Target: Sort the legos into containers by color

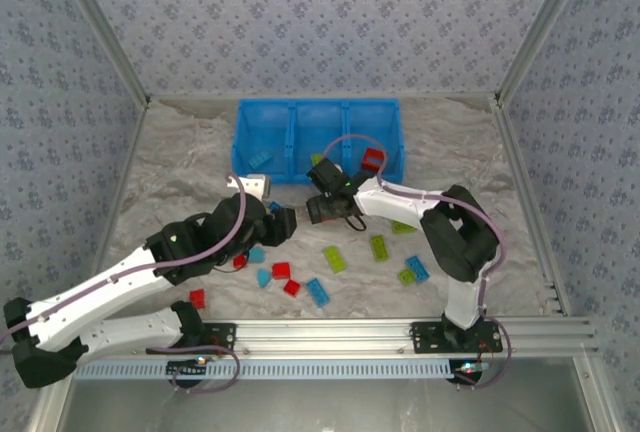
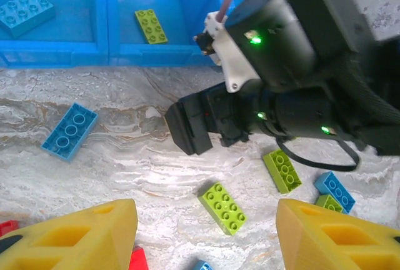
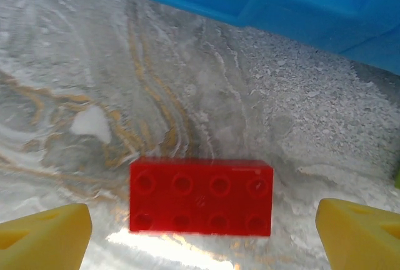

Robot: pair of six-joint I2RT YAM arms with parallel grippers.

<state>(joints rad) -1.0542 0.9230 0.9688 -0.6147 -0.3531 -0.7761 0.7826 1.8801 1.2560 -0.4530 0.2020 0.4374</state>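
The blue bin [image 1: 318, 137] stands at the back, its containers side by side. A light blue lego [image 2: 25, 12] lies in one, a green lego [image 2: 151, 26] in the middle one, a red lego [image 1: 373, 159] in the right one. My right gripper [image 3: 203, 220] is open just in front of the bin, and a red lego [image 3: 201, 197] lies flat on the table between its yellow fingertips, untouched. My left gripper [image 2: 206, 220] is open and empty, facing the right gripper [image 1: 322, 207]. A green lego [image 2: 222, 207] lies on the table just beyond its fingertips.
Loose legos lie scattered across the table in front of the bin: green [image 1: 334, 259], light blue [image 1: 317, 291], red [image 1: 281, 270]. Another light blue one [image 2: 70, 130] lies near the bin's front wall. The two grippers are close together in mid-table.
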